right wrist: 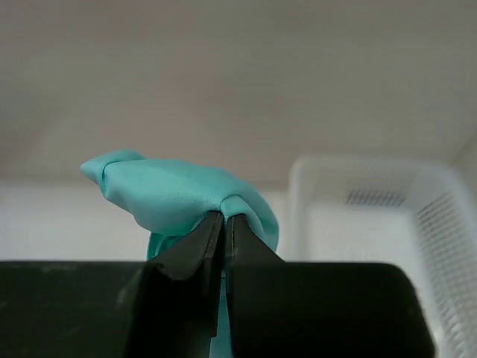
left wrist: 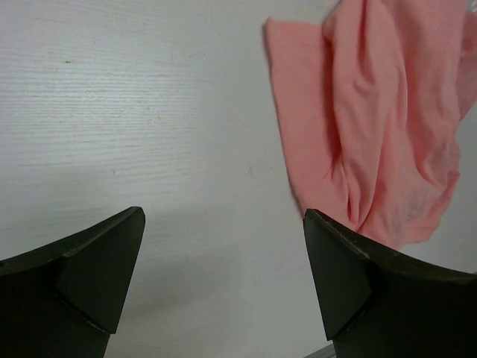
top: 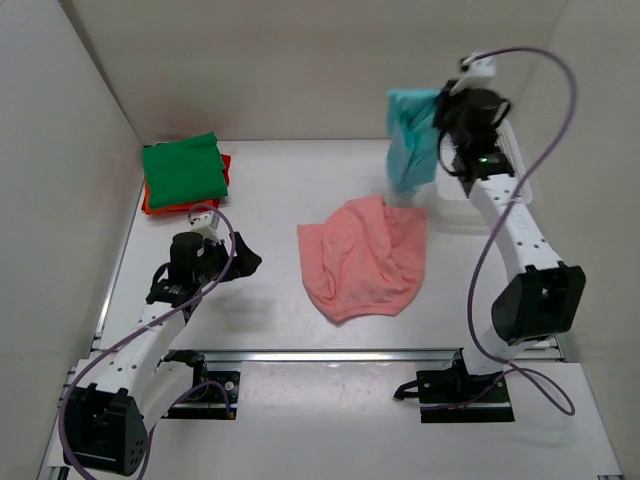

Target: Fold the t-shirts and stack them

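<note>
Right claw [right wrist: 223,222] clamped on turquoise t-shirt [right wrist: 171,190], hanging high | left claw [left wrist: 223,216] wide, empty | we lower it onto bench [left wrist: 112,112], clear of salmon pink t-shirt [left wrist: 373,112], then spread flat.

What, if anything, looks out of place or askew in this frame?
The salmon pink shirt lies crumpled and unfolded in the middle of the table, unlike the green shirt folded on the orange-red shirt at the far left. The turquoise shirt dangles bunched from the shut right gripper. Nothing looks spilled or damaged.
</note>
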Robot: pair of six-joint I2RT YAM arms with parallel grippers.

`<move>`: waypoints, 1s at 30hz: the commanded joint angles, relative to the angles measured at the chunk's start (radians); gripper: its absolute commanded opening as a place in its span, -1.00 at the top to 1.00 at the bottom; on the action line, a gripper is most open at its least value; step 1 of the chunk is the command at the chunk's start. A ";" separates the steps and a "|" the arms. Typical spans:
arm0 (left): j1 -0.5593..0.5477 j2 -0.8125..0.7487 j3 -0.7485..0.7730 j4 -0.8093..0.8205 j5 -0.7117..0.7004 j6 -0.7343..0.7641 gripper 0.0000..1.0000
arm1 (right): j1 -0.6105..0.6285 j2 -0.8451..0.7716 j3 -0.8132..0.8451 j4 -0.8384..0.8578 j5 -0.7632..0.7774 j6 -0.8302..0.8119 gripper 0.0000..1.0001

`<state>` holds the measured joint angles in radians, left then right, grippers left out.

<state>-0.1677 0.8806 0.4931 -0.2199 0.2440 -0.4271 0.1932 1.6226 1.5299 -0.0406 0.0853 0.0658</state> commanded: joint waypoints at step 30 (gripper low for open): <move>-0.478 0.599 0.210 0.140 0.092 -0.034 -0.97 | -0.057 -0.122 0.047 -0.094 0.110 -0.122 -0.74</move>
<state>-0.5991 1.4487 0.6842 -0.1253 0.3164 -0.4095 0.1482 1.6024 1.5799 -0.0750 0.1581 -0.1135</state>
